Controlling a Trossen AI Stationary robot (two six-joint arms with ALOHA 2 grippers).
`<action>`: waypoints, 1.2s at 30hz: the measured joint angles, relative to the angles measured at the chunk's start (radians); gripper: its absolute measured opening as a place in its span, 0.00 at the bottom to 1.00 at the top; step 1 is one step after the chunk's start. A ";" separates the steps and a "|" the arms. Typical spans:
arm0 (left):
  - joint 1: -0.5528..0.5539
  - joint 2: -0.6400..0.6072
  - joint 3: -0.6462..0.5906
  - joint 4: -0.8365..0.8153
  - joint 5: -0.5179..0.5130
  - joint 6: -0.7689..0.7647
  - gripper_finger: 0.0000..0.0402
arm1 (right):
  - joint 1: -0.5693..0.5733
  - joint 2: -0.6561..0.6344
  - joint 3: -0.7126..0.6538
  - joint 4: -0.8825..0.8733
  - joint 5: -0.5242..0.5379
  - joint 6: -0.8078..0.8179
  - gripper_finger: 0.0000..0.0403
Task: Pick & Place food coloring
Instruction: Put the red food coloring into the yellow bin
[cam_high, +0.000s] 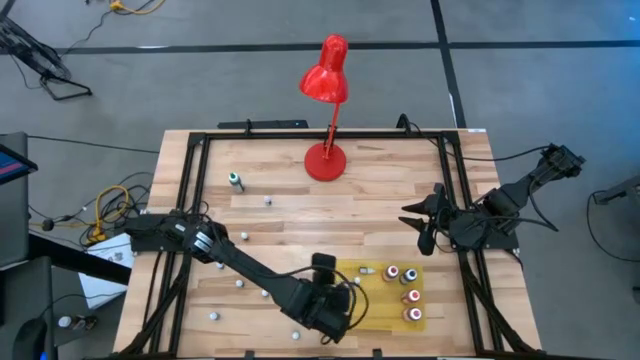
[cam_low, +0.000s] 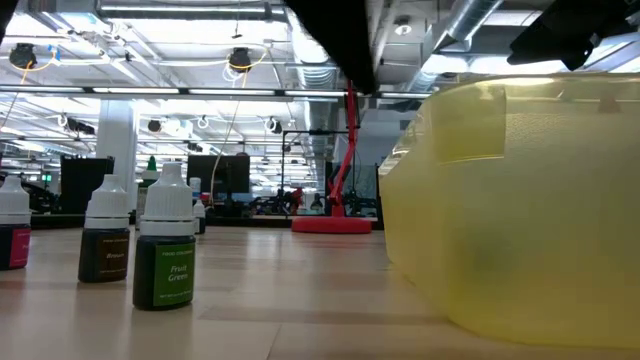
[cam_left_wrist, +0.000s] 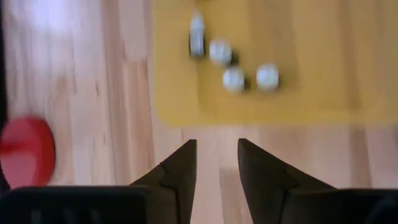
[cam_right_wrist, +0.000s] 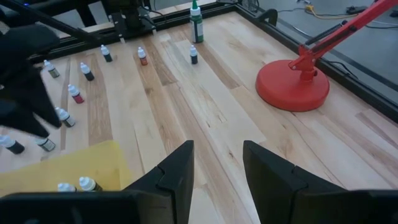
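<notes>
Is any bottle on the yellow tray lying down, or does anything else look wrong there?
Yes. One food coloring bottle lies on its side at the edge of the yellow tray, while seven others stand upright. Nothing looks spilled.

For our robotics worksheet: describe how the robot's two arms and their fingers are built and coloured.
Both arms are dark, jointed links. The left gripper and the right gripper each end in two black, wedge-shaped fingers narrowing to flat tips. A black cable trails from the right arm. White markings are visible on the left arm near its base.

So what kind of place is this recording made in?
Most likely a robotics lab in a large industrial hall: a framed wooden workbench on bare concrete floor, exposed ceiling ducts and lights overhead, and loose cables beside the bench.
</notes>
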 joint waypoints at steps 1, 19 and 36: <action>0.000 -0.005 0.000 -0.038 0.007 -0.027 0.28 | 0.000 0.000 0.000 0.000 0.000 0.000 0.32; -0.047 -0.432 -0.594 -0.017 0.259 -0.322 0.29 | 0.000 0.000 0.000 0.000 0.000 0.000 0.32; -0.205 -0.612 -1.070 0.474 0.273 -0.419 0.29 | 0.000 0.000 0.000 0.000 0.000 0.000 0.32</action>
